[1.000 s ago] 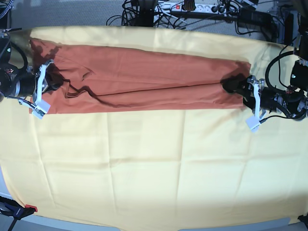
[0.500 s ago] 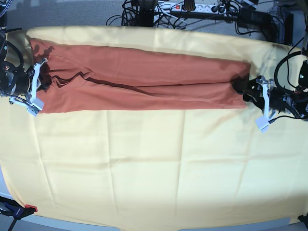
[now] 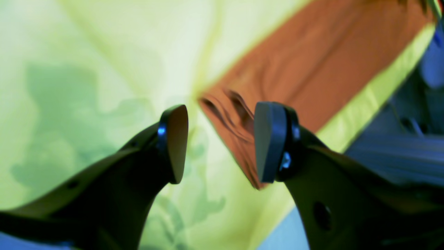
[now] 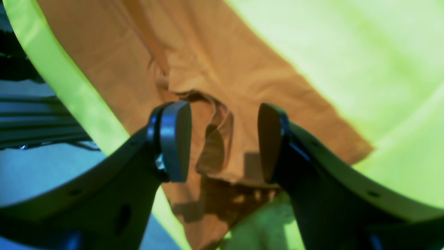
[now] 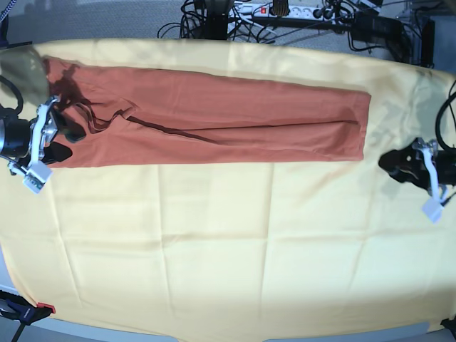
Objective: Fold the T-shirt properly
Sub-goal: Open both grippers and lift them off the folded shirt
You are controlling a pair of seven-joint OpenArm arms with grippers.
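T-shirt [image 5: 214,117] first: I see it lying flat as a long, narrow rust band across the far half of the table, on the yellow cloth [image 5: 214,249] that covers it. Judging by that shape, I take the lengthwise folds to be done, with the sides brought in over the body. A dark crease runs along the middle of the band, and some wrinkles bunch near the end on the base view's left. What I think is left is the crosswise folding, bringing one end over the other to make a compact packet, and perhaps smoothing that bunched end.

My right gripper [image 4: 223,142] sits at that wrinkled end with its jaws apart; from its wrist view a small raised pucker of cloth shows between the pads, but nothing is pinched. My left gripper [image 3: 220,142] is off the opposite end, over bare yellow cloth just beside the shirt's corner, jaws apart and empty as well.

Beyond the table's far edge lies a tangle of cables [image 5: 299,18].
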